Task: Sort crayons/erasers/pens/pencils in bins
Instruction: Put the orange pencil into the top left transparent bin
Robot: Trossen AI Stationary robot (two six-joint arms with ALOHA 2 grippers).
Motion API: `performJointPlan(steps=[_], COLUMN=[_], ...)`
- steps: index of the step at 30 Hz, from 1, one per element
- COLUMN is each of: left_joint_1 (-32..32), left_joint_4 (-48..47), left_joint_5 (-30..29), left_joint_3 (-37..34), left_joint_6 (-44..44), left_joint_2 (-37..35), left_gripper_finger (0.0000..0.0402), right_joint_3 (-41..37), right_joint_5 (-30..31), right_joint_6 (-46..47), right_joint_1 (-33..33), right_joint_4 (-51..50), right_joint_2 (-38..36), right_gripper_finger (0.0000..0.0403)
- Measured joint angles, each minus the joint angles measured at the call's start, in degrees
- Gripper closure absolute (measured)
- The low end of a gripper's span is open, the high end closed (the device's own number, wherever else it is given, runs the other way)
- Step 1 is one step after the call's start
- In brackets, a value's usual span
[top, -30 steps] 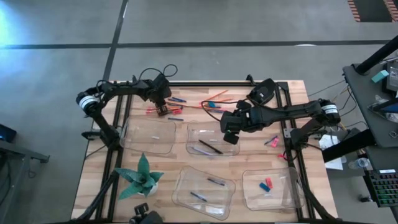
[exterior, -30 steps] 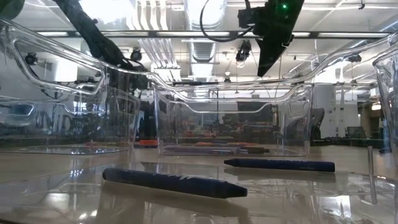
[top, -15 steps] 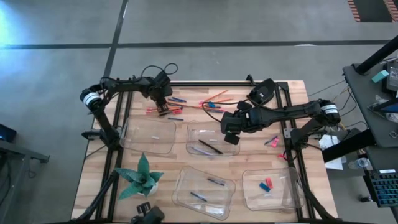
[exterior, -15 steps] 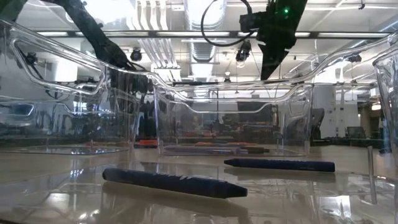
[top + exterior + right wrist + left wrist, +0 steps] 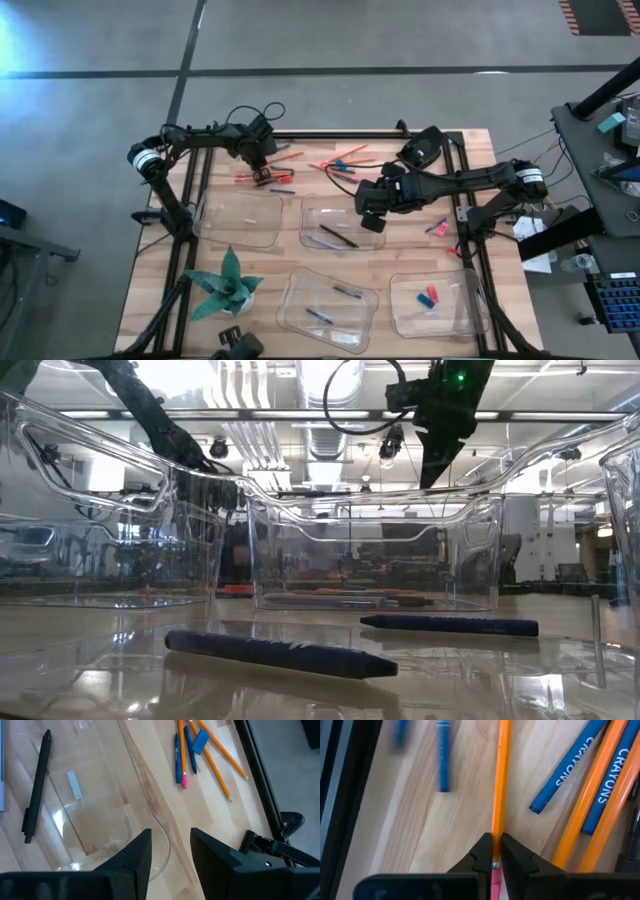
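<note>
The left gripper (image 5: 494, 851) is clenching the eraser end of an orange pencil (image 5: 500, 780), its two dark fingers (image 5: 481, 854) pressed against the shaft just above the metal band and pink eraser tip. The pencil is lying flat on the wooden table (image 5: 455, 820) and running straight away from the fingertips. Just to one side of the held pencil, a blue crayon (image 5: 570, 767) printed with the word CRAYONS is resting beside two more orange pencils (image 5: 587, 800), which are lying at a slant and nearly touching each other. On the other side, a blurred blue stick (image 5: 442, 755) is lying farther out.

From above, this left gripper (image 5: 262, 172) is sitting at the far left part of the table, among a scatter of red, orange and blue sticks (image 5: 340, 160), with an empty-looking clear bin (image 5: 240, 217) just nearer than it.

The right gripper (image 5: 170, 847) is hanging released, fingers parted and holding nothing, over the rim of another clear bin (image 5: 100, 810). Inside that bin a black pen (image 5: 37, 785) is lying. Beyond the fingers, on bare wood, orange pencils (image 5: 220, 755), blue crayons (image 5: 177, 755) and a small blue eraser (image 5: 200, 741) are clustered together.

In the overhead view the right gripper (image 5: 372, 207) is poised at the far right corner of the middle bin (image 5: 340, 228). Two more bins are sitting nearer: one (image 5: 330, 305) holding dark sticks, one (image 5: 432, 303) holding red and blue erasers (image 5: 430, 296). A green paper plant (image 5: 228, 283) is standing at the near left.
</note>
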Motion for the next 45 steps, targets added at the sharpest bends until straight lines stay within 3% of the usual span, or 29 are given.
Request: performJointPlan(steps=[18, 23, 34, 38, 45], left_joint_1=[-0.6, -2.7, -11.9, -16.0, -23.9], left_joint_4=[-0.8, -0.5, -0.6, -0.7, -4.6], left_joint_5=[3.3, 3.3, 3.2, 3.2, 3.4], left_joint_3=[-0.6, -0.5, -0.5, -0.1, -0.4], left_joint_6=[-0.2, -1.8, -3.6, -8.1, -17.4], left_joint_2=[-9.6, -12.7, -22.4, -25.8, -31.0], left_gripper_finger=[0.0391, 0.0391, 0.0391, 0.0391, 0.0391], right_joint_3=[0.0, 0.0, 0.0, 0.0, -0.7], right_joint_5=[0.2, 4.5, 8.4, 12.3, 13.0], right_joint_6=[1.6, 1.6, 1.4, 1.3, 0.9], right_joint_1=[0.0, 0.0, 0.0, 0.0, -0.7], right_joint_4=[0.2, 0.4, 0.4, 0.4, 0.2], right_joint_2=[-5.3, -6.5, -6.7, -6.7, -6.7], right_gripper_finger=[0.0275, 0.0275, 0.0275, 0.0275, 0.0275])
